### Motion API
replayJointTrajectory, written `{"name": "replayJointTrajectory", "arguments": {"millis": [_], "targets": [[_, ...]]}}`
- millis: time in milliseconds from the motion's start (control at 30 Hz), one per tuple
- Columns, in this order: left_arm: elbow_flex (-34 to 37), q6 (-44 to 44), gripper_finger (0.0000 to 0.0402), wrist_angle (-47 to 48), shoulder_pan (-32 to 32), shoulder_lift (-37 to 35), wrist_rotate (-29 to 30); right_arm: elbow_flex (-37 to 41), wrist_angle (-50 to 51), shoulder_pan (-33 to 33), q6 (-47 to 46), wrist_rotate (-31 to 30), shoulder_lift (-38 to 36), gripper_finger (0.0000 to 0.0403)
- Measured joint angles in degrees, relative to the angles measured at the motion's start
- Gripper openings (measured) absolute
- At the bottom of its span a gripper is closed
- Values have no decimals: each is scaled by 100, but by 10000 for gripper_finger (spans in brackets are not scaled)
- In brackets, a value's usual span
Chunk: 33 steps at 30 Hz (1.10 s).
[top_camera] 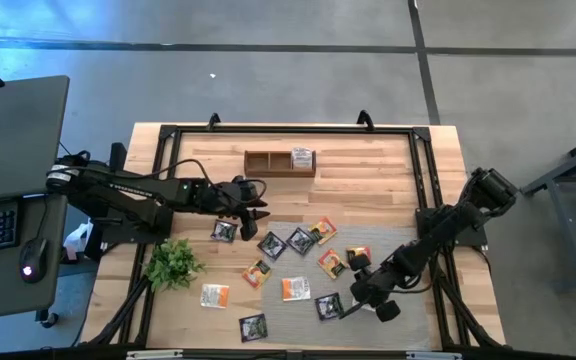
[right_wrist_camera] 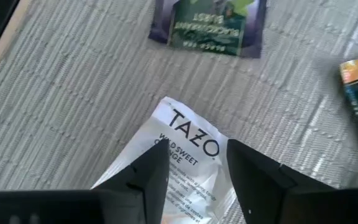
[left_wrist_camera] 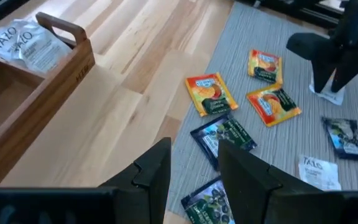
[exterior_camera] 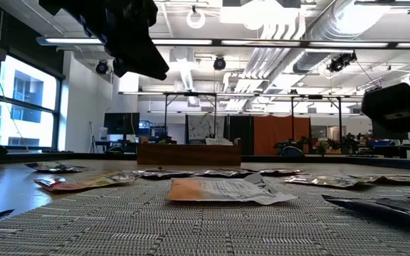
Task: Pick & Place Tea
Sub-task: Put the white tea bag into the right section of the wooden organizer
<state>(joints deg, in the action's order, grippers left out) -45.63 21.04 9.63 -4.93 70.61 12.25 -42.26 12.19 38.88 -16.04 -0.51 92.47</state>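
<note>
Several tea sachets, dark, orange and white, lie flat on the grey mat (top_camera: 298,310) and the wood beside it. My right gripper (right_wrist_camera: 194,180) is open, pointing steeply down at the mat's right part, one finger on either side of a white sachet (right_wrist_camera: 185,146) that lies flat below it. A dark sachet (right_wrist_camera: 210,25) lies just beyond. My left gripper (left_wrist_camera: 197,180) is open and holds nothing, above the mat's far left corner and over dark sachets (left_wrist_camera: 222,134). Two white sachets sit in the wooden box (top_camera: 280,160).
The wooden box with its compartments stands at the table's far middle. A small green plant (top_camera: 173,262) stands at the near left. A black frame (top_camera: 288,130) runs round the table. Bare wood lies between the box and the mat.
</note>
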Motion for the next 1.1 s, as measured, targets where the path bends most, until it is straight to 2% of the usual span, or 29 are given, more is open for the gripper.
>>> {"name": "replayJointTrajectory", "arguments": {"millis": [167, 300, 567, 767, 867, 967, 1100], "targets": [[0, -119, 131, 52, 2, 2, 20, -27, 6, -69, 196, -23, -133, 186], [0, -123, 131, 50, 4, 2, 29, -121, 22, -75, 531, -82, -328, 190], [0, 22, 131, 41, 2, 4, 32, -87, 896, -97, 339, -772, -275, 189], [-2, 26, 131, 46, 2, 4, 33, 95, 213, -314, 215, -356, -31, 189], [-2, 23, 131, 58, 2, 4, 37, 92, 105, -339, 203, -356, 77, 188], [-7, 14, 131, 90, 2, 4, 46, 94, 154, -339, 211, -363, 131, 178], [-7, -6, 131, 82, 2, 4, 48, 96, 149, -341, 200, -292, 133, 133]]}}
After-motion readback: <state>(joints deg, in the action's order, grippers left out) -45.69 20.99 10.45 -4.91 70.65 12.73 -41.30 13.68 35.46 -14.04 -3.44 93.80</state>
